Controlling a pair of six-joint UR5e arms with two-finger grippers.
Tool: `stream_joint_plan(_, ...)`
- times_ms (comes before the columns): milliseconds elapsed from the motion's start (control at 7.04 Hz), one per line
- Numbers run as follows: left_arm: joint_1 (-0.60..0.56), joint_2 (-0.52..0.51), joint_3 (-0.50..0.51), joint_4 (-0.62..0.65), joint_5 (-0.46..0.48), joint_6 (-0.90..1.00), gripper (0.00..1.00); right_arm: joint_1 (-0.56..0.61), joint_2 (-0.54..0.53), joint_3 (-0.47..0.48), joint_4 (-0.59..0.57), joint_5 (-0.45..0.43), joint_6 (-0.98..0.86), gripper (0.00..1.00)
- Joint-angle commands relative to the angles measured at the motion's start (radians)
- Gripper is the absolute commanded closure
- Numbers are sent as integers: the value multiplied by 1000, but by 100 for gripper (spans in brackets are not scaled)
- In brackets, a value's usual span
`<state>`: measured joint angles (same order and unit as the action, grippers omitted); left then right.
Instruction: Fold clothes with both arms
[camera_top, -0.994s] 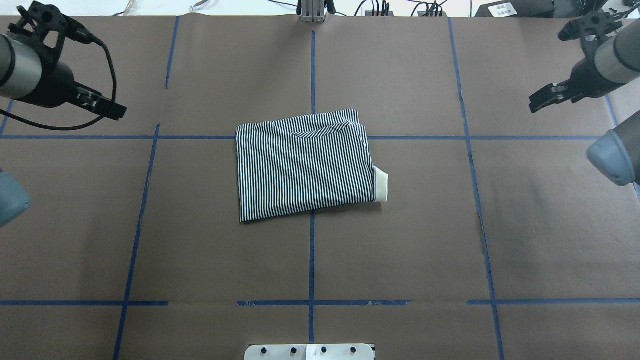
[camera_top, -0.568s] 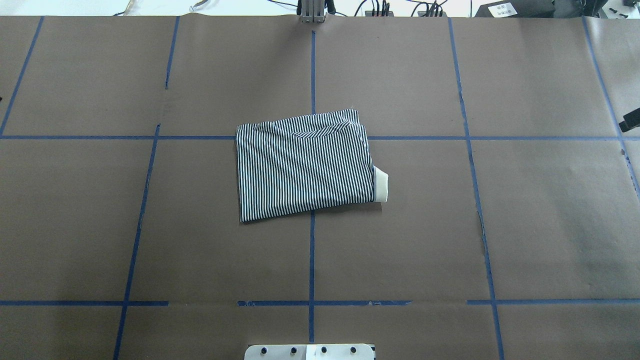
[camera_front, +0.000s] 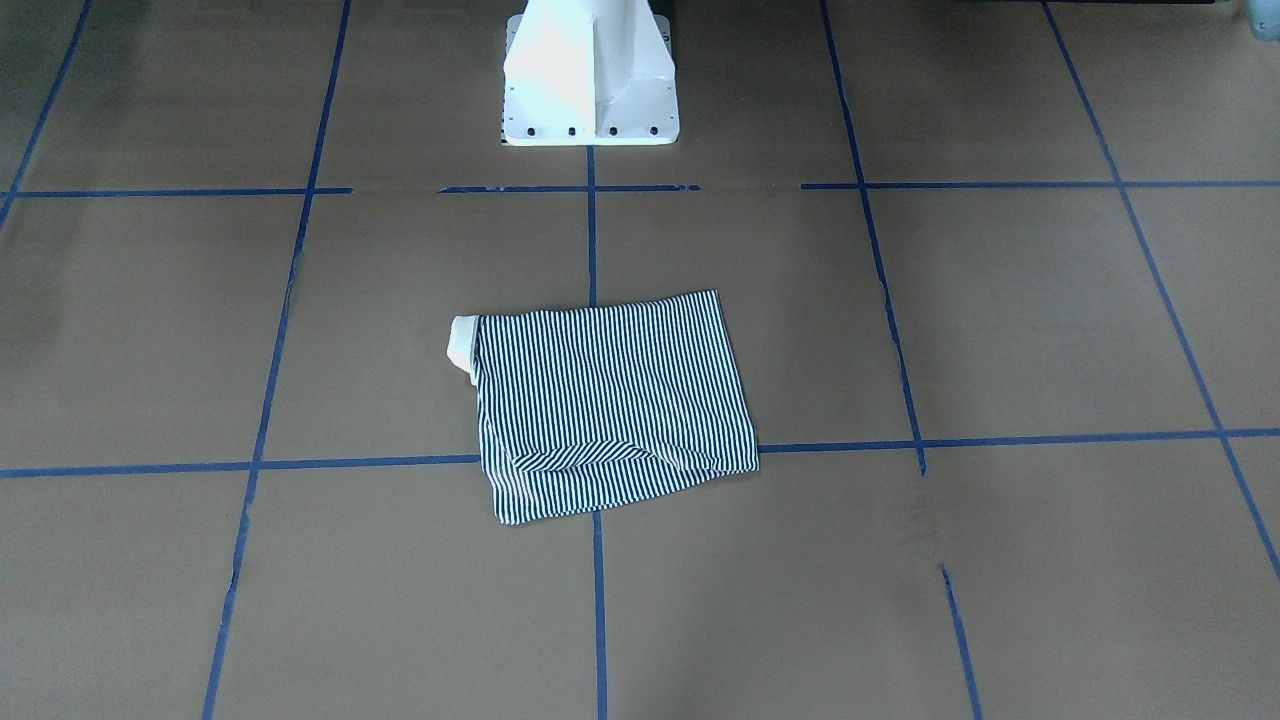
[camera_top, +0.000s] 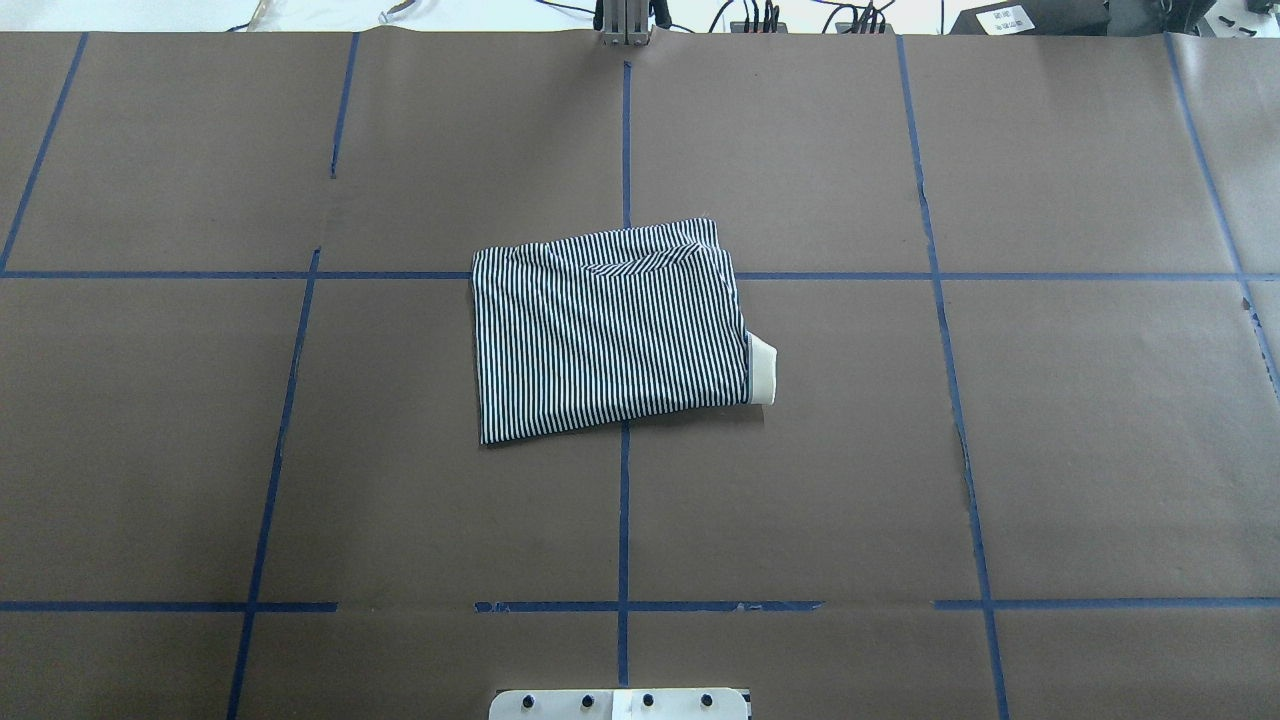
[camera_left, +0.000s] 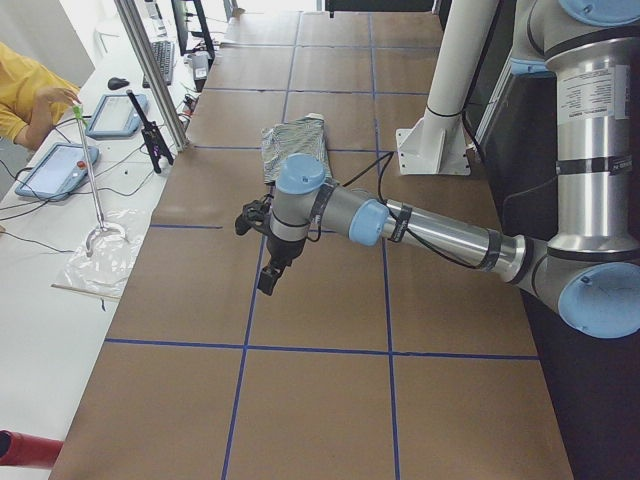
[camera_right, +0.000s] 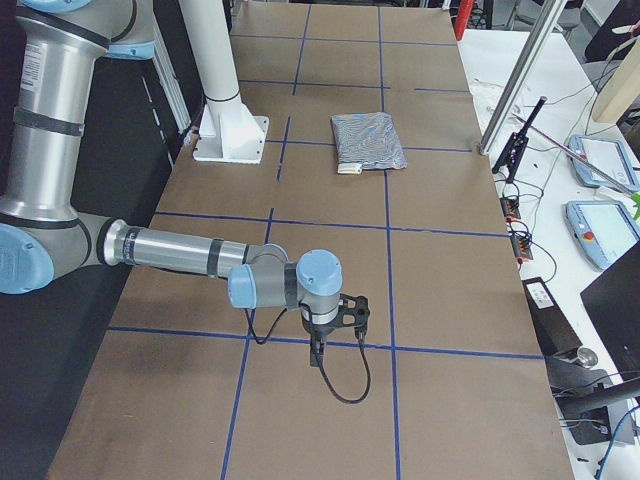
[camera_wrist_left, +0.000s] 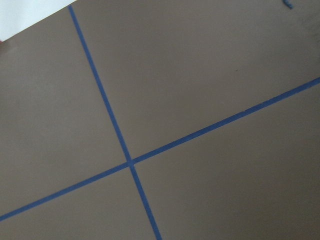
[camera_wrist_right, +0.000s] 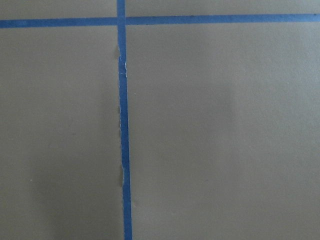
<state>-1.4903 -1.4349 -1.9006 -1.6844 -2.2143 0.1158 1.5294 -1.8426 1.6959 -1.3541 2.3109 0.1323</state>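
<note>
Folded navy-and-white striped polo shirt (camera_top: 610, 330) lies unmoved.
Black left pincer (camera_left: 267, 282) and black right pincer (camera_right: 317, 352) have quit the overhead view; folding looks finished. Spread or not, cannot tell.

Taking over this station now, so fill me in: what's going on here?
Nothing is being handled right now. The striped polo shirt lies folded into a rough rectangle at the middle of the table, with a bit of its cream collar poking out at one side. The left pincer and the right pincer hang far from it, at opposite ends of the table, over brown paper. Whether they are open or shut cannot be told.
</note>
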Motion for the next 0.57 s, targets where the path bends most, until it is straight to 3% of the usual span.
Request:
stream_joint_plan(0, -54, 5, 157, 102, -167, 91, 0, 44, -29, 57, -69, 36, -19, 0)
stream_joint_plan(142, -56, 16, 149, 142, -170, 96, 0, 17, -8, 127, -180, 28, -19, 0)
stream_joint_plan(426, -62, 16, 163, 143, -176, 153, 0, 15, -6, 148, -218, -21, -19, 0)
